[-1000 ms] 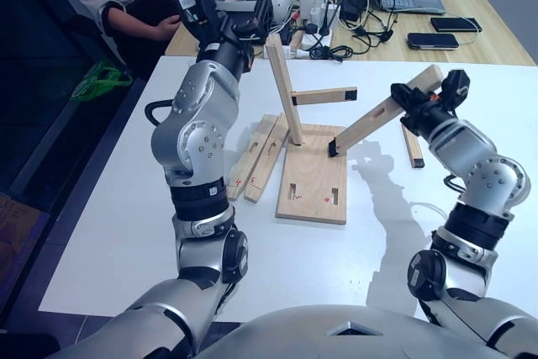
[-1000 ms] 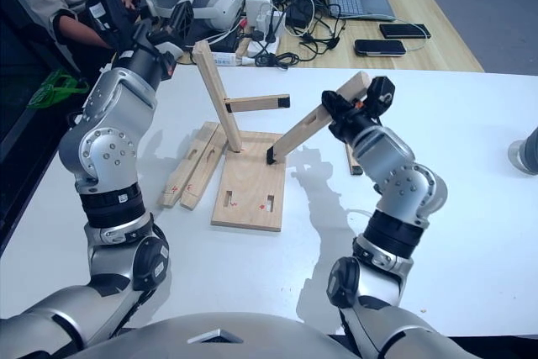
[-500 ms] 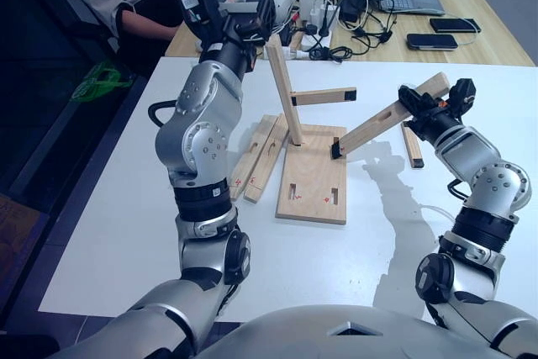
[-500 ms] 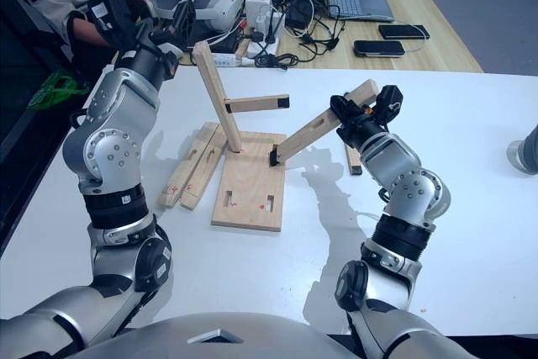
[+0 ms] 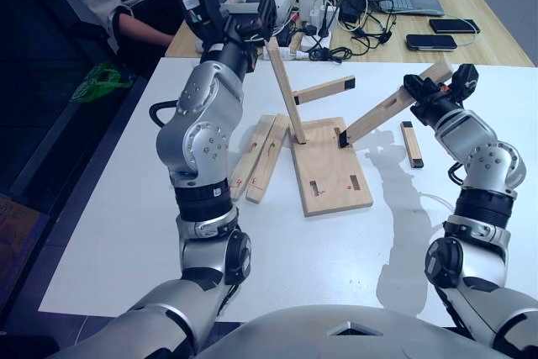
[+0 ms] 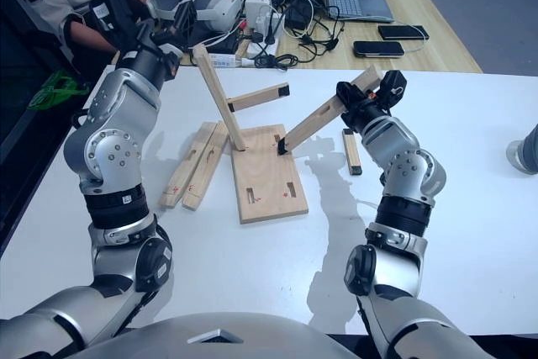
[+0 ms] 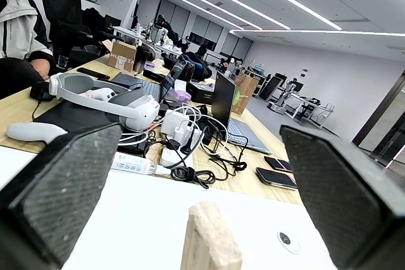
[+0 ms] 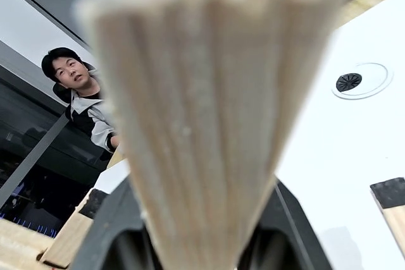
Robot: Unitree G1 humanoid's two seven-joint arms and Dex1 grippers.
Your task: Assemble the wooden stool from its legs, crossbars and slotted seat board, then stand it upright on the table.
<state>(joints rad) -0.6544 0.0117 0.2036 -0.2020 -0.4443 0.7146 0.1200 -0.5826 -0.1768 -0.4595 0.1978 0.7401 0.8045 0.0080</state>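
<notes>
- Left eye view, starting on my left: two spare legs (image 5: pixel 259 157) lie flat side by side on the table (image 5: pixel 126 233), just beside the seat board's edge. Nobody's touching them.
- Left gripper (image 5: pixel 252 16) sits up high over the top of the upright leg (image 5: pixel 286 90). In the left wrist view its fingers (image 7: pixel 57 188) are spread wide, with the leg's end between them and touching neither. So nothing is actually holding that leg.
- That leg stands at the far left corner of the seat board (image 5: pixel 332 176), leaning a bit, with a crossbar (image 5: pixel 324 90) sticking out of it toward my right.
- The board lies flat on the table, skewed at an angle.
- Slanted leg (image 5: pixel 387 111): its low end rests on the board near the far right slot, and its high end is pinched tight in the right gripper (image 5: pixel 424 88).
- A loose crossbar (image 5: pixel 411 143) lies on the table, just beside that arm.
- My worry: nothing pins the board, so pushing the slanted leg in at this angle could shove the board sideways instead of seating the leg.
- If it does slide, the unheld upright leg probably tips and takes its crossbar down too.
- I also can't tell whether the low end is really lined up with the slot, so it might jam.
</notes>
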